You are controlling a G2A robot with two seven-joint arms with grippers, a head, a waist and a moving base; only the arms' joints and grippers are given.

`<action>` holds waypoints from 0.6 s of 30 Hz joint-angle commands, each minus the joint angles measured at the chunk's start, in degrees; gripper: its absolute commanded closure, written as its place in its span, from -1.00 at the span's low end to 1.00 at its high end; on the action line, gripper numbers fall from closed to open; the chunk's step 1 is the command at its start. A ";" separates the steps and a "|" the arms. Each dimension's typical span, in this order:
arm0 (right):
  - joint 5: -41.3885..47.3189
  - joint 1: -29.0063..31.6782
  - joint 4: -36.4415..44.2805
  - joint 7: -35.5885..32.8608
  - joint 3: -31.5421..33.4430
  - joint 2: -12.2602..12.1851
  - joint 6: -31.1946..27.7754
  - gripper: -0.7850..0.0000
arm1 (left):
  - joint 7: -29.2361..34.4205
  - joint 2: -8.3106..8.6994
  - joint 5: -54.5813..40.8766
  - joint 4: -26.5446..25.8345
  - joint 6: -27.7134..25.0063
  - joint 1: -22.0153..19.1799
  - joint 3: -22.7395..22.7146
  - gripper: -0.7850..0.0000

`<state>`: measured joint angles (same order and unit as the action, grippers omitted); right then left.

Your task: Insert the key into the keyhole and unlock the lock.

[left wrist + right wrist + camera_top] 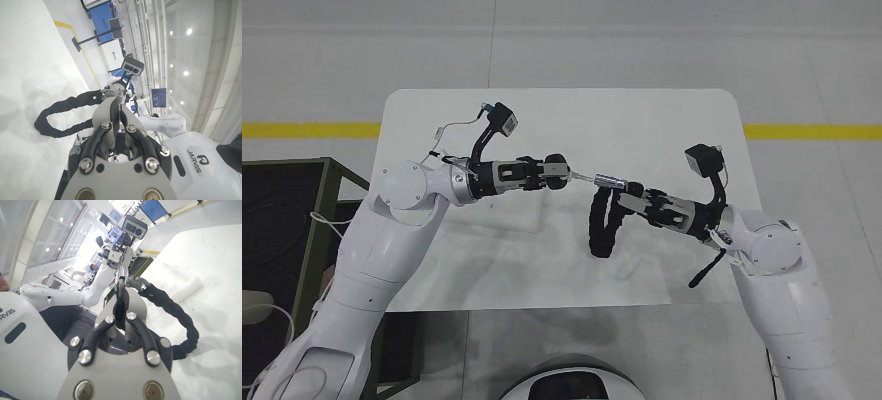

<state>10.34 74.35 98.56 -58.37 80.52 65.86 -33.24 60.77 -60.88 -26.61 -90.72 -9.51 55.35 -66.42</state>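
A chain lock in a black fabric sleeve (599, 228) hangs in a loop above the white table (682, 130). My right gripper (632, 193) is shut on the sleeve just behind the lock's metal cylinder (609, 182). In the right wrist view that gripper (121, 289) pinches the black sleeve (177, 315), and the cylinder (122, 273) sticks out beyond it. My left gripper (562, 174) is shut on the key (583, 178), whose blade meets the cylinder's end. The left wrist view shows the key (119, 110) clamped between the left gripper's (119, 103) pads. How deep it sits I cannot tell.
A dark cart with a green frame (302, 220) stands against the table's left side. A yellow line (302, 129) runs across the floor behind the table. The two arms meet over the table's middle, and bare tabletop lies around them.
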 commanded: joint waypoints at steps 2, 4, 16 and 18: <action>0.41 -0.04 -0.14 0.10 -0.17 -0.11 -0.16 1.00 | -0.37 -0.32 0.57 -0.01 0.30 0.20 -0.22 1.00; 0.53 -0.09 -0.21 0.21 -0.19 -0.17 -0.36 1.00 | -0.37 -0.49 0.69 -0.05 0.44 0.30 -0.38 1.00; 0.37 -0.05 -0.14 0.73 -0.69 -0.61 -0.69 1.00 | 0.91 -1.62 1.56 -0.18 0.95 0.80 -1.23 1.00; 0.18 -0.12 0.00 0.78 -0.82 -0.68 -0.67 1.00 | 1.33 -1.80 2.01 -0.14 1.02 0.78 -1.42 1.00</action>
<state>10.63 74.26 98.48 -57.59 79.77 65.21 -33.93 61.90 -62.60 -24.81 -90.87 -8.54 56.14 -67.77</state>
